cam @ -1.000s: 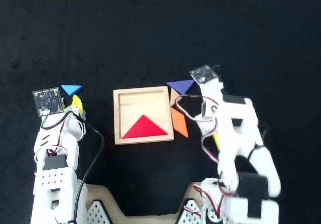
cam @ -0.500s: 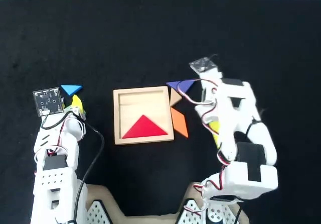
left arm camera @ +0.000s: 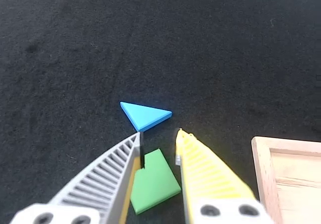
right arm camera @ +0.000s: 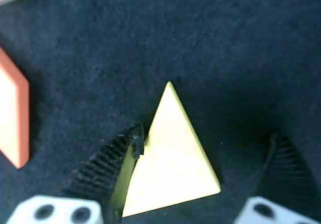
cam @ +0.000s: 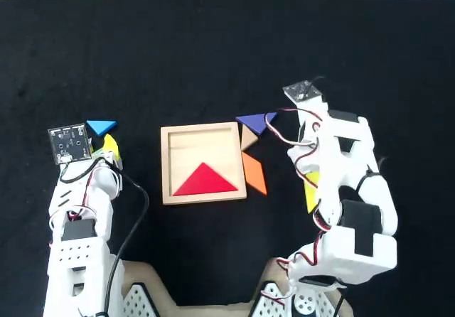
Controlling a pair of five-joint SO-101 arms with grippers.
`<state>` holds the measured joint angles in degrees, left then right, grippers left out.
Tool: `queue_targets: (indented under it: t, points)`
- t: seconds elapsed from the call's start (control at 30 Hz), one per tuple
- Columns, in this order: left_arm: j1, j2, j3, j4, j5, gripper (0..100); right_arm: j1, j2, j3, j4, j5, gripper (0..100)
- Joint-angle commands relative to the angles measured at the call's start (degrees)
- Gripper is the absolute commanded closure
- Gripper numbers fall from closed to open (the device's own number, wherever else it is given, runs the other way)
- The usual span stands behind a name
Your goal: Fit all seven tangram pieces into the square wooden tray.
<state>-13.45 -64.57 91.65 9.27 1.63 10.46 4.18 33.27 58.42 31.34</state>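
Lying within right hand (right arm camera: 205, 133): yellow triangle (right arm camera: 168, 163).

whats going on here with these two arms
A robot is packing a tangram. The wooden tray holds one red triangle. The right hand is open around a yellow triangle, right of the tray. The left hand is mostly shut over a green piece, a blue triangle just beyond it. An orange piece, a purple triangle and a tan piece lie beside the tray's right edge.
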Motion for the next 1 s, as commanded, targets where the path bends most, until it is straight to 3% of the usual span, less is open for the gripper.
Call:
queue_targets:
  t: [0.0,0.2,0.4,0.6,0.97]
  points:
    - [1.01,-0.26,-1.8,-0.88,0.35,88,-4.13,-0.13,0.75,3.78,0.35,62.6]
    - [1.01,-0.26,-1.8,-0.88,0.35,88,-6.24,0.04,1.19,4.13,3.69,62.6]
    - [1.01,-0.26,-1.8,-0.88,0.35,88,-2.55,-0.57,1.1,4.66,-2.99,62.3]
    - [1.01,-0.26,-1.8,-0.88,0.35,88,3.43,-5.58,4.0,4.13,-16.18,62.7]
    - [1.01,-0.26,-1.8,-0.88,0.35,88,2.02,-7.69,10.24,-2.37,-16.97,62.7]
